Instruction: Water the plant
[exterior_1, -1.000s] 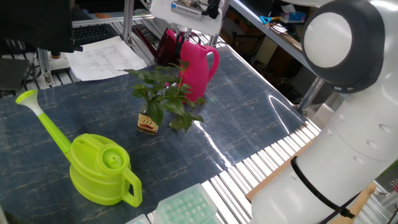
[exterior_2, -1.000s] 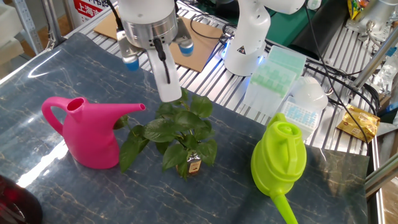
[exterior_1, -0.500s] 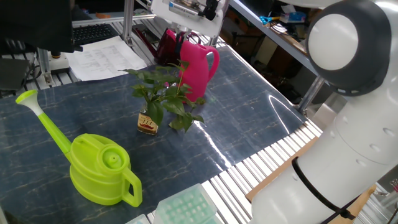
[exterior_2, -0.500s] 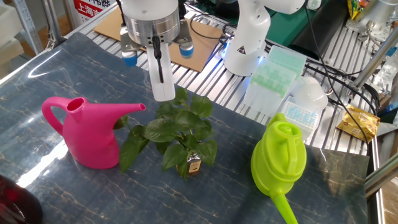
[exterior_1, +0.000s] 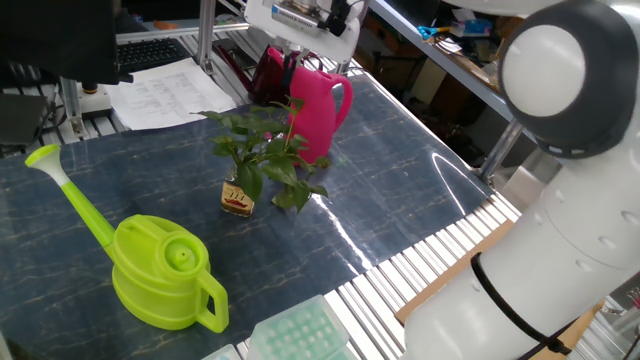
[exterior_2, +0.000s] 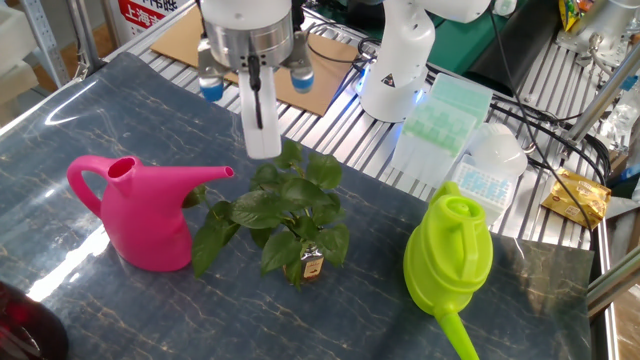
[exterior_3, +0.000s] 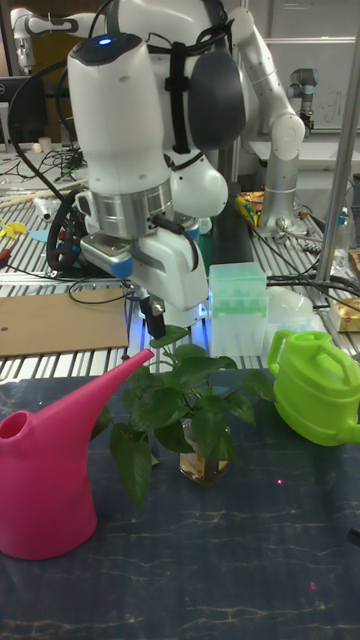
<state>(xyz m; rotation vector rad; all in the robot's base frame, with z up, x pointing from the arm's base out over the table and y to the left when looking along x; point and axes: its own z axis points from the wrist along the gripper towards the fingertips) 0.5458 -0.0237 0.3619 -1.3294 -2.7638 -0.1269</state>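
— Dark blue table (exterior_1: 400, 200) with wavy marks, that's where it all sits. What's in the middle?

— The plant (exterior_1: 262, 150) (exterior_2: 285, 212) (exterior_3: 190, 400). It has green leaves and stands up in a tiny brown bottle (exterior_1: 237, 196) (exterior_2: 310, 264) with a label. It is about as tall as the cans.

— What's next to it?

— A pink watering can (exterior_1: 318, 108) (exterior_2: 140, 215) (exterior_3: 50, 470). It stands just beside the plant, and in the tall fixed view its long spout (exterior_3: 120, 375) points at the leaves and seems to reach them.

— And the green one?

— The green watering can (exterior_1: 160, 265) (exterior_2: 450, 260) (exterior_3: 315, 385) is on the plant's other side, well apart from it. It stands up too.

— Where is the robot's claw?

— The gripper (exterior_2: 261, 145) (exterior_3: 155, 328) hangs in the air above the leaves, near the pink spout. It has nothing in it. In the other fixed view its white body (exterior_2: 260, 115) points down. The fingers are shut.

— Anything behind the table?

— A clear green box (exterior_2: 440, 110) (exterior_3: 238, 290), some paper sheets (exterior_1: 165, 90), a flat brown card (exterior_2: 300, 75) (exterior_3: 60, 322), and another white robot arm (exterior_3: 270, 130).
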